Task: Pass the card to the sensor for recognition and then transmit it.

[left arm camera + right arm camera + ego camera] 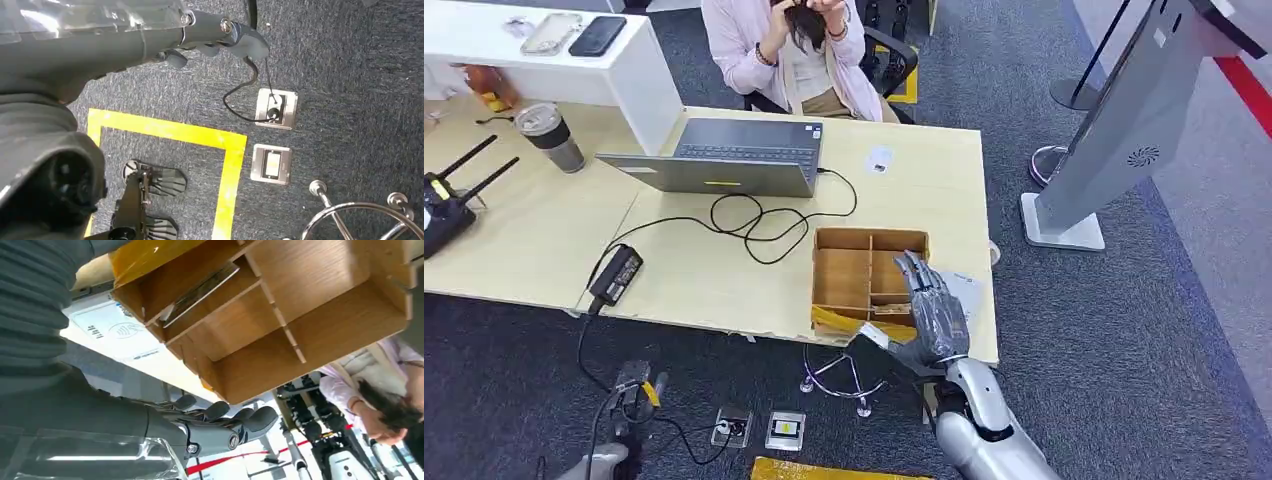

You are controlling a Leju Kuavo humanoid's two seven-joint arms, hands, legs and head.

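Note:
A wooden divided box stands near the table's front edge. A pale card leans inside one of its front compartments, beside a yellow film. My right hand hovers over the box's right front part, fingers stretched out and holding nothing. The white sensor pad with a contactless mark lies on the table just right of the box. My left hand hangs low over the floor, fingers loosely extended and empty.
A laptop with a looped black cable and a power brick sit left of the box. A person sits behind the table. A grey kiosk stand rises at the right. A chair base and floor sockets lie below.

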